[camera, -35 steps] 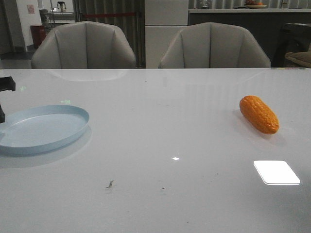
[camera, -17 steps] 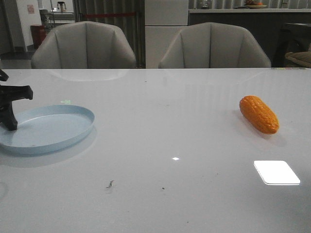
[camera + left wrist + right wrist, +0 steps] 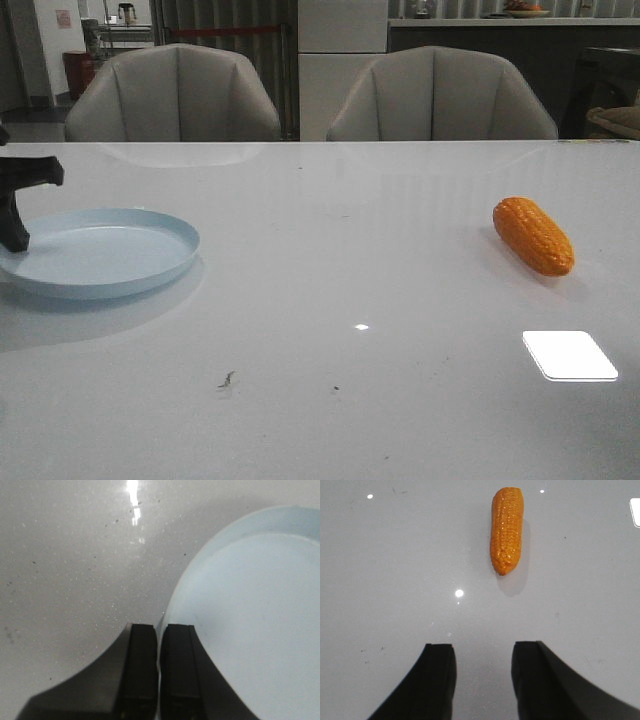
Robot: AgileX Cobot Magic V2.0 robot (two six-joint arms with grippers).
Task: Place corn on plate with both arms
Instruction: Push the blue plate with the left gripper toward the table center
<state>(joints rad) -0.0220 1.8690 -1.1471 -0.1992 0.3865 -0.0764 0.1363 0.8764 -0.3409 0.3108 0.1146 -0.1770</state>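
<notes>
1. Since a second ago, the pale blue plate has shifted right and risen at its left edge, now casting a shadow on the white table.
2. Only the left wrist view shows the left gripper pinching the plate's rim, jaws narrow with the rim between them; the front view catches just its dark tip at the plate's left edge.
3. Only the right wrist view shows the right gripper, jaws wide and holding nothing, well short of the corn.
4. Orange, glossy, bumpy-kernelled corn lies far right on the table, tapered end toward the right gripper.
</notes>
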